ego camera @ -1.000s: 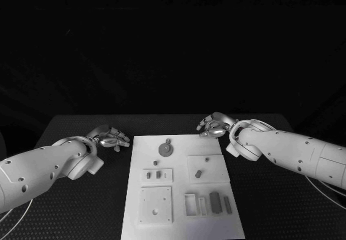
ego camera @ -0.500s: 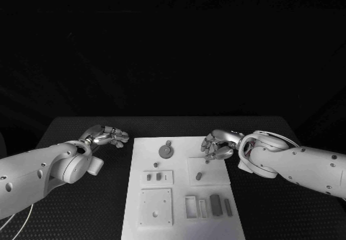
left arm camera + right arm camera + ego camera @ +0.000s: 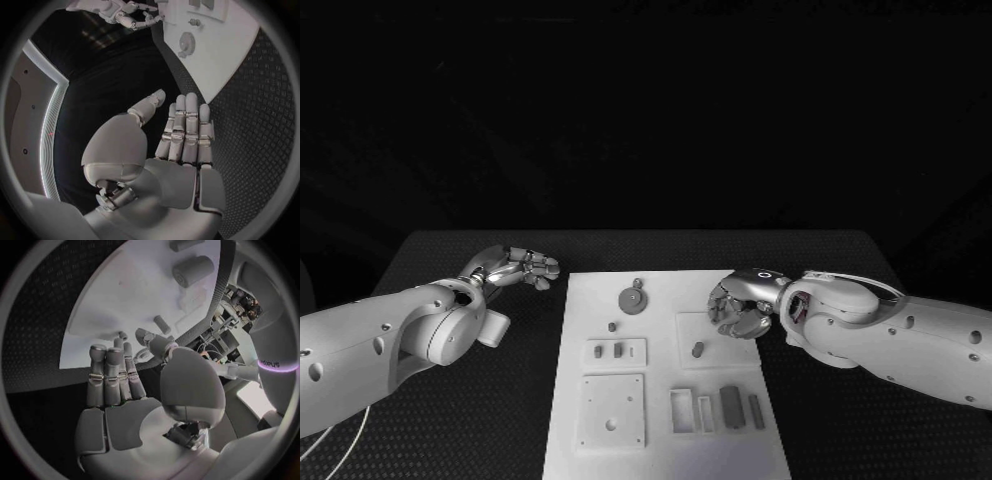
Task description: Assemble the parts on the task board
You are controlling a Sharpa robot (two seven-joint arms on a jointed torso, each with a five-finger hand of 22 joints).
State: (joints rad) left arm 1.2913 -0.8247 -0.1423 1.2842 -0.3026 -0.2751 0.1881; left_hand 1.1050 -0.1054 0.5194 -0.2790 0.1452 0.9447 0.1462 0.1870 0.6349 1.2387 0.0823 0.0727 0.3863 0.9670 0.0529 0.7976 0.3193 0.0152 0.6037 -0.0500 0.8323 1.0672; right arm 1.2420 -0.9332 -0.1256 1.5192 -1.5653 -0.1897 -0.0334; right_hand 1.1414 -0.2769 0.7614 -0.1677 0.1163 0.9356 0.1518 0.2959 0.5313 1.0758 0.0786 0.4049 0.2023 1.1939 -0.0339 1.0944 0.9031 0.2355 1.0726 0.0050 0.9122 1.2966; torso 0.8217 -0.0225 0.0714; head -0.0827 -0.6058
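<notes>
The white task board (image 3: 661,445) lies in the middle of the black table. On it are a round gear (image 3: 633,299), a small peg (image 3: 610,326), two short pegs in a small plate (image 3: 613,352), and an oval part (image 3: 697,349) on a square raised plate (image 3: 726,345). My right hand (image 3: 740,303) hovers over that square plate's far edge, with its fingers (image 3: 112,375) stretched out together and nothing in them. My left hand (image 3: 516,268) is off the board's far left corner, with straight fingers (image 3: 186,130) and an empty palm. The gear (image 3: 186,42) lies to the right of it.
Near the board's front lie a large flat plate (image 3: 612,410), two open frames (image 3: 681,410) and two dark bars (image 3: 730,403). Black textured table (image 3: 877,420) runs on both sides of the board. Two cylinders (image 3: 192,271) show in the right wrist view.
My right hand has come from the board's far right corner toward me and now hangs over the square plate, hiding its small peg. My left hand has drifted slightly away.
</notes>
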